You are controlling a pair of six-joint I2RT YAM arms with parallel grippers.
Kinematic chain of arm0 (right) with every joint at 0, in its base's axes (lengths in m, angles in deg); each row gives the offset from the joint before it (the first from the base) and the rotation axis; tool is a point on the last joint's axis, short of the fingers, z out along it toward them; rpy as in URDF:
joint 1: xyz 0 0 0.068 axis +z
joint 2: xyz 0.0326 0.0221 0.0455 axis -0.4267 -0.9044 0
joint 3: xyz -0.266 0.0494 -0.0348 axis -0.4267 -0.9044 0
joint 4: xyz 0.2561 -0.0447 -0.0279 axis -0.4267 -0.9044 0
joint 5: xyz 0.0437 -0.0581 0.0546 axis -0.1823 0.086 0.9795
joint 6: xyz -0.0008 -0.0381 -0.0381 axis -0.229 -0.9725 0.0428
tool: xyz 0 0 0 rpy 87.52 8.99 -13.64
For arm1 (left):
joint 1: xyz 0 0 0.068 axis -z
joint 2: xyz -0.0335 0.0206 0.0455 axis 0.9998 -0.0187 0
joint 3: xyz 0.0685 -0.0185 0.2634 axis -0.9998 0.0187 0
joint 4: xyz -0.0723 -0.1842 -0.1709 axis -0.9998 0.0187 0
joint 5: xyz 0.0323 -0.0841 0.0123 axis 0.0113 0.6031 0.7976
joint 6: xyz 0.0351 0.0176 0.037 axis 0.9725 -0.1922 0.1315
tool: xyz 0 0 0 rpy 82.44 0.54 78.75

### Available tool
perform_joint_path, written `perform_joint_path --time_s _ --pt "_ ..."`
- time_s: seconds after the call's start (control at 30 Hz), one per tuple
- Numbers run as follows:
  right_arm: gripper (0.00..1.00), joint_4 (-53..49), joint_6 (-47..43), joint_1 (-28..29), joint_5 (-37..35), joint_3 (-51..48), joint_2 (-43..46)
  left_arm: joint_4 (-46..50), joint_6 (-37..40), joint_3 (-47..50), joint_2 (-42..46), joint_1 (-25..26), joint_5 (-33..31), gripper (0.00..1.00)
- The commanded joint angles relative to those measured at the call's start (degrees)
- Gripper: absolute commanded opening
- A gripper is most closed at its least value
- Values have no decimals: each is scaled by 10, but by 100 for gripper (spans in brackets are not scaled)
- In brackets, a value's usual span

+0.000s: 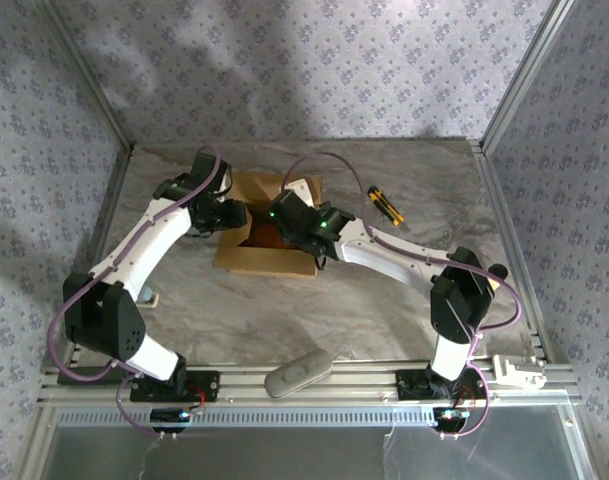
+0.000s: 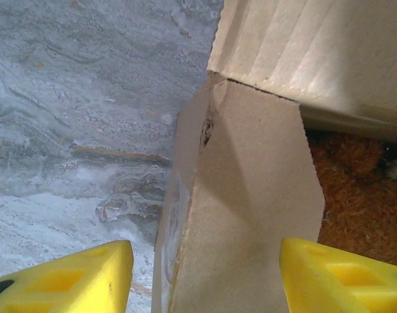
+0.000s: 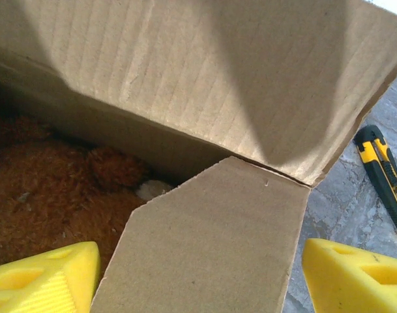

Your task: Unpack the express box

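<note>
The express box (image 1: 264, 258) is a brown cardboard carton that stands open in the middle of the table. A fuzzy brown plush toy (image 1: 263, 235) lies inside it. My left gripper (image 1: 227, 215) is at the box's left side. In the left wrist view it (image 2: 205, 280) is open and straddles a side flap (image 2: 250, 195), one finger outside over the table, the other over the plush (image 2: 361, 195). My right gripper (image 1: 284, 222) hangs over the box's right part. It (image 3: 198, 280) is open, with a short flap (image 3: 211, 241) between its fingers (image 3: 42, 280) and the plush (image 3: 48, 189) beyond.
A yellow and black utility knife (image 1: 386, 205) lies on the table to the right of the box, also seen from the right wrist (image 3: 384, 173). A grey oblong object (image 1: 297, 372) rests at the near edge between the arm bases. A white part (image 1: 519, 370) sits near the right base.
</note>
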Motion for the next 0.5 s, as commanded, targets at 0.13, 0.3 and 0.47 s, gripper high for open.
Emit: perform_joint_path --time_s 0.13,0.3,0.47 --pt "82 -43 26 6 -42 12 9 -3 6 10 -11 -4 -8 60" --pt "82 -30 34 15 -29 10 21 -1 5 17 -11 -4 -10 60" --pt "83 -29 41 20 -10 26 3 -3 3 22 -13 -4 -14 60"
